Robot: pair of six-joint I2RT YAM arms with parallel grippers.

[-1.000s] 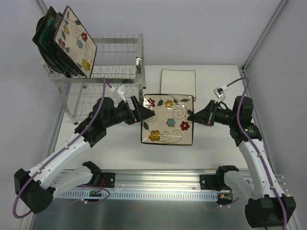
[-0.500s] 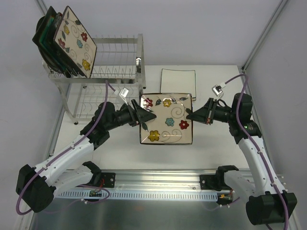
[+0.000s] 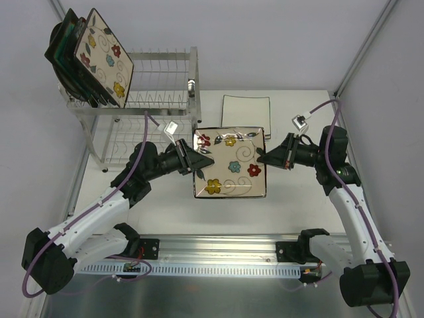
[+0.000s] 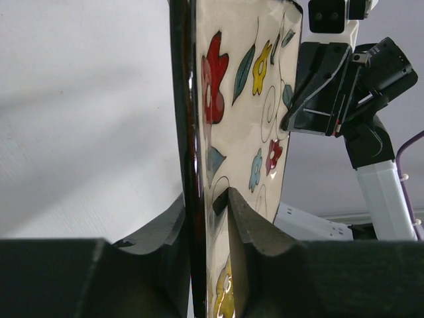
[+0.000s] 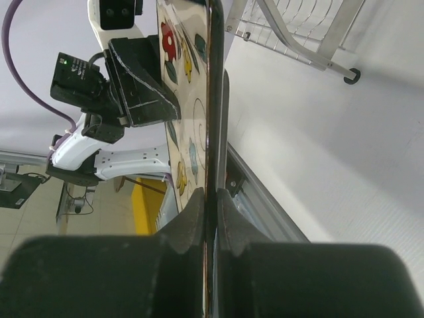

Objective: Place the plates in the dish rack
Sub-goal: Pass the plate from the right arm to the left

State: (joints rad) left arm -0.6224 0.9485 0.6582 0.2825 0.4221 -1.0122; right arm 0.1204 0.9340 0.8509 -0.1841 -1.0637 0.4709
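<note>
The flowered plate [image 3: 230,163] is up off the tabletop [image 3: 165,212], just off the front right corner of the dish rack [image 3: 159,99], face up and pinched from both sides. On the edge nearest the rack, the left pincer [image 3: 201,160] is clamped on. Its wrist view shows one of its fingers [image 4: 248,218] on the painted face and the other on the dark back. On the edge farthest from the rack, the right pincer [image 3: 263,158] is squeezed tight on the rim.

IMO this is a two-arm carry or handover. Glazed plate plus a thin rim grip means it'll want to swing if one side lets go, so I'd make sure the rack-side grip is properly seated first. Then tip it on edge and feed it down between two prongs on the rack's upper tier, beside the racked plates [image 3: 86,56] at its far left end. Mind the rack's right-hand corner post on the way.

The white plate [image 3: 246,109] lies flat just right of the rack, not yet loaded.

The surface is plain matte white with no lip that I can see, and the rack stands on it on little feet. The room is just bare pale wall panels [image 3: 265,40] with metal struts behind the rack. The right wrist view also catches tiled floor [image 5: 40,218] and something yellow I can't identify.
</note>
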